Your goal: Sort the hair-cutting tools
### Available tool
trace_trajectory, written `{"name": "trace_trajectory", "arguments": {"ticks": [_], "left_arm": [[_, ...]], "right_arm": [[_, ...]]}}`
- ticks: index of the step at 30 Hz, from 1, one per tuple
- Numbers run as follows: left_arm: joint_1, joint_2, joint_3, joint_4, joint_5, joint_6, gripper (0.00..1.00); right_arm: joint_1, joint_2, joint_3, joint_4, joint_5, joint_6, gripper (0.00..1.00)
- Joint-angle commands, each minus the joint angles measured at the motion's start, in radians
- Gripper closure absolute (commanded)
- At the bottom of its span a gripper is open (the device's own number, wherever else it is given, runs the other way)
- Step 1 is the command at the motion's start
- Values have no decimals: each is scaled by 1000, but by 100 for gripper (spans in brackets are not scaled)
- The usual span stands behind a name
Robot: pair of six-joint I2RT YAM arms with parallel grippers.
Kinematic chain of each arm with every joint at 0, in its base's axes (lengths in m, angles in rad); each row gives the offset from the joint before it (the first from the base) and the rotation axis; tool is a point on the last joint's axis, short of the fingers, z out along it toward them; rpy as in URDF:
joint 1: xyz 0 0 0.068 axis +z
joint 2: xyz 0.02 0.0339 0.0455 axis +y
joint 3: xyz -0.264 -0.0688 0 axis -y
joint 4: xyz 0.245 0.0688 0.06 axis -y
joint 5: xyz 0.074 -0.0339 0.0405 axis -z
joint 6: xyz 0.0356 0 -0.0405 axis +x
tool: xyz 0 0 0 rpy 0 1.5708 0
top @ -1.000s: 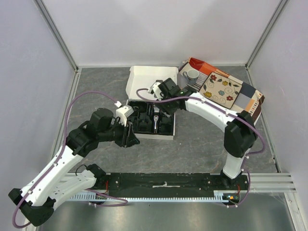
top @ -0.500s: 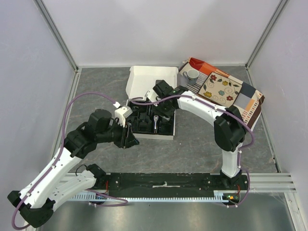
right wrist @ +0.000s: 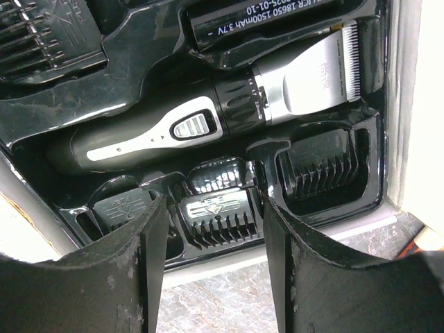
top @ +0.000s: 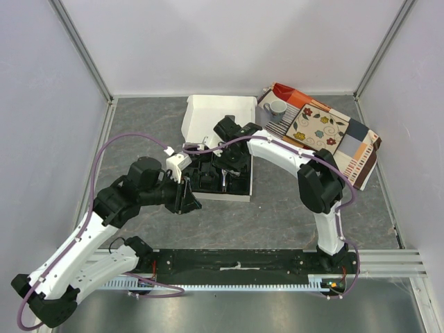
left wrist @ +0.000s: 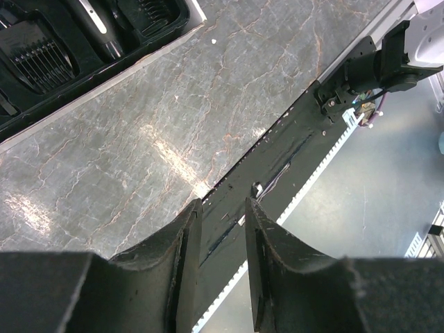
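A black tray (top: 239, 189) sits in a white box and holds the hair-cutting tools. In the right wrist view the black-and-silver clipper (right wrist: 208, 118) lies in its slot, with black comb attachments (right wrist: 215, 211) in pockets along the tray's edge below it. My right gripper (right wrist: 211, 208) holds the middle comb, just above the tray (top: 231, 161), with its fingers either side of it. My left gripper (left wrist: 222, 205) is narrowly open and empty, over the bare table left of the tray's front corner (top: 189, 201). The clipper (left wrist: 97, 24) and a comb (left wrist: 38, 52) also show in the left wrist view. Purple cables run along both arms.
The white box lid (top: 215, 114) stands open behind the tray. A grey mug (top: 277, 107), a red item (top: 288, 90) and a flower-patterned cloth (top: 326, 132) lie at the back right. The black mounting rail (top: 236, 267) runs along the near edge.
My right gripper has moved left and down over the tray, closer to the combs. My left arm has barely moved.
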Motion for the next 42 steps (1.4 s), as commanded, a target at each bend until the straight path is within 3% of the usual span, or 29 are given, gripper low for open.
{"name": "trace_trajectory", "arguments": {"ticks": [1,16,42], "left_arm": [[0,3,0,24,18,-23,62],[0,17,-1,25,19,-17,61],[0,2,-15,25,19,-18,61]], "right_arm": [[4,27,53,-25,-33,-33,43],[4,44,59,-32,-12,-38,36],[2,65,86,-29,18,-26,34]]}}
